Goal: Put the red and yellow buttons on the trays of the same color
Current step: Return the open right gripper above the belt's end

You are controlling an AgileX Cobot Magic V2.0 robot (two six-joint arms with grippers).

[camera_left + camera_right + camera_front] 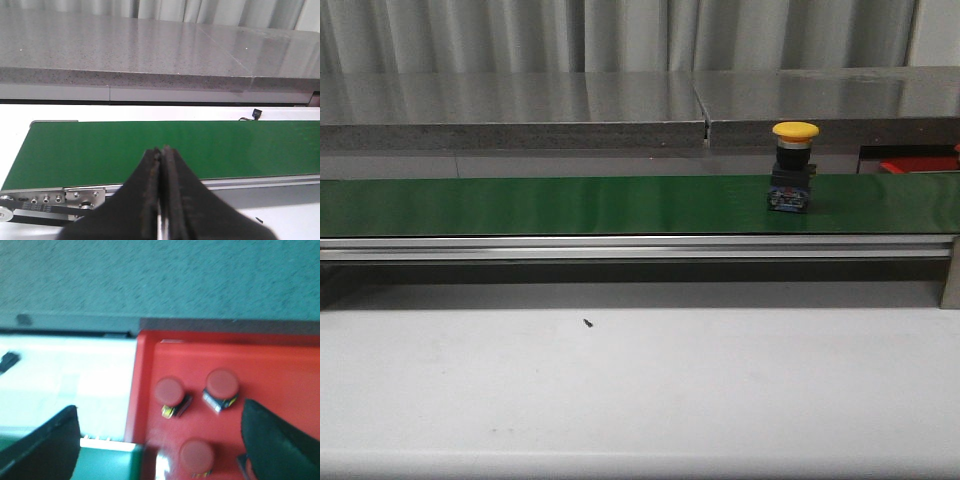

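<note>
Red tray held at least four red buttons, all upright w/ caps up: one nearest the tray's wall on the belt side, a second just beside it but apart, a third near the tray's edge closest to the right gripper, a fourth partly hidden by the right finger. Tray's rim sat just beside the end of the green belt, w/ a white strip next to it and the grey counter behind. Right gripper hung over the tray, fingers spread wide apart, nothing between them; view was blurred so small detail on the button bases couldn't be made out. In the front view only a sliver of the tray showed at the far right, behind the belt. Yellow button stood upright on the belt, toward its right end, about midway between the front and back edges, yellow cap on top of a black body w/ a blue base. No yellow tray could be seen in any view. Left gripper hovered above the belt's near edge toward its left end, fingers pressed together, holding nothing. A small dark speck lay on the white table in front of the belt.
</note>
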